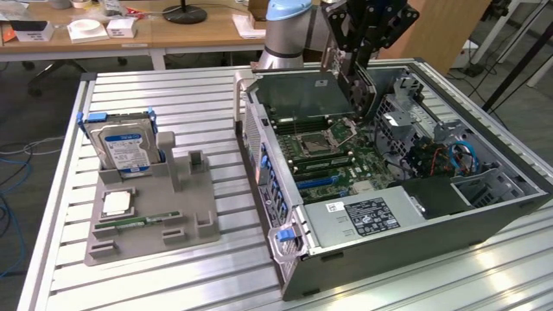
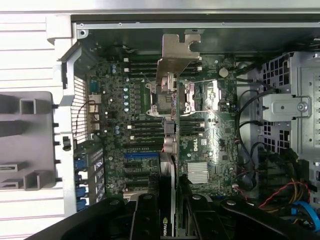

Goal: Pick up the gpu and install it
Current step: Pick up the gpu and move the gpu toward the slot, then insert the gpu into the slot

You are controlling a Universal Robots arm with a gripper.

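Black fingers point(image 2: 142, 217) of the hand point(image 2: 169, 212) are closed partway onto the gpu point(image 2: 170, 150), which is clamped edge-on between them (its silver end bracket pointing away from the wrist). The card is held in the air above the motherboard point(image 2: 125, 125) of the open computer case point(image 1: 432, 233), not seated in any slot. A hard drive point(image 1: 125, 149) is seen standing in the grey holder point(image 1: 147, 220) on the bench point(image 1: 199, 97).

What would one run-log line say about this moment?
holding: gpu, clamped between fingers | position: above open computer case, over motherboard | installed: not yet
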